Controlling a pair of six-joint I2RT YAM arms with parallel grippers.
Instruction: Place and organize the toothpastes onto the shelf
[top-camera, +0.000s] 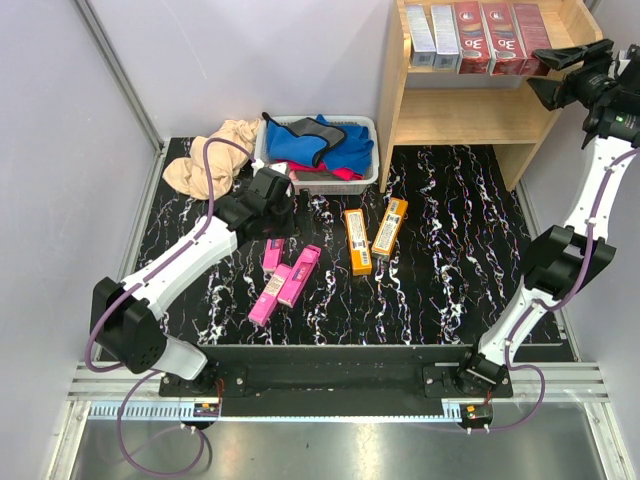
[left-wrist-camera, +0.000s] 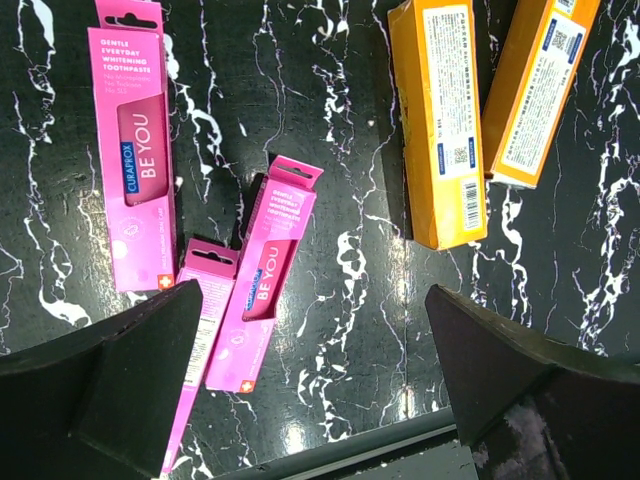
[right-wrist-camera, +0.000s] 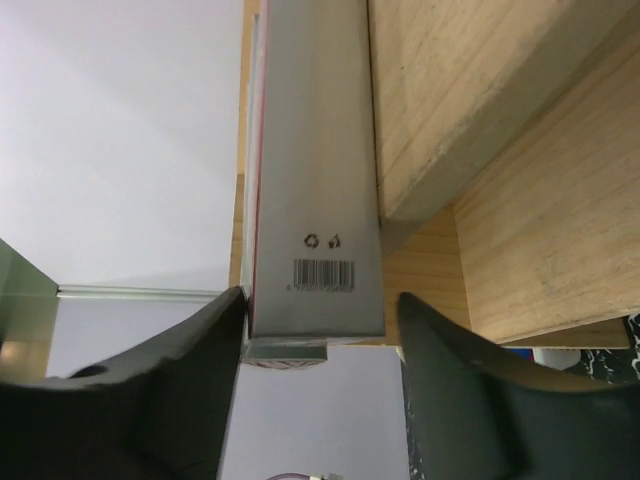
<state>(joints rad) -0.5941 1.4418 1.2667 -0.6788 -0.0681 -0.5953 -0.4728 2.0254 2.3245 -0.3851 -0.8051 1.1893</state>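
At the shelf (top-camera: 470, 120) top, right fingers (right-wrist-camera: 150, 400) flank the last dark red toothpaste (top-camera: 530, 35), grip unclear, while left fingers (left-wrist-camera: 100, 390) gape empty over pink toothpastes (left-wrist-camera: 140, 150)

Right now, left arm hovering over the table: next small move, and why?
Probably lower the left gripper onto the bright pink cardboard toothpaste box lying between its open fingers. Five boxes stand on the light wooden shelf; three pink and two orange-yellow ones lie on the black marbled table.

Shelf (top-camera: 470, 120) top tier: box row (top-camera: 470, 35) packs the left side, right gripper (top-camera: 541, 75) sits in the gap by the right panel. Lower tier open. Table (top-camera: 450, 230): free lane between pink boxes (top-camera: 285, 275) and orange boxes (top-camera: 372, 238).
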